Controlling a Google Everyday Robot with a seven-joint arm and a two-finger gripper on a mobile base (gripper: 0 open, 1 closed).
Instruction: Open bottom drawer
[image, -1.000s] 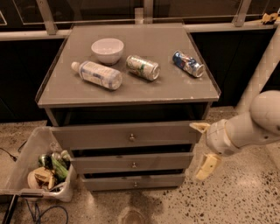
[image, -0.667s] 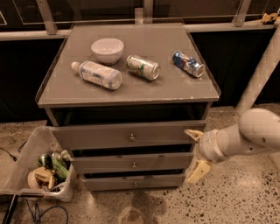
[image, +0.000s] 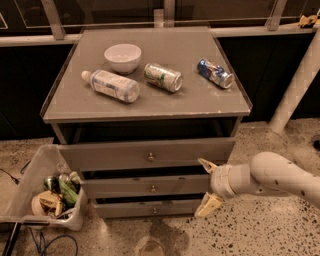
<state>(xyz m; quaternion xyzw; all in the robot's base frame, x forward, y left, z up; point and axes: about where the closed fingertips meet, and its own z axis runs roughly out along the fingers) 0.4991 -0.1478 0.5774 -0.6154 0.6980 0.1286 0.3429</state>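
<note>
Claw (image: 207, 185) spread wide, gripping nothing, just beside the right end of the middle drawer.

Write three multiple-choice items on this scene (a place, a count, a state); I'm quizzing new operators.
1. Where is the gripper? A) over the bowl B) by the right end of the middle drawer C) inside the bin
2. How many cans lie on the cabinet top? A) one B) two C) four
3. The gripper is: A) shut on a knob B) open, holding nothing C) shut on the bottle
Answers: 1 B, it hangs beside that drawer's end; 2 B, a green one and a blue one; 3 B, its fingers are spread, nothing gripped.
</note>
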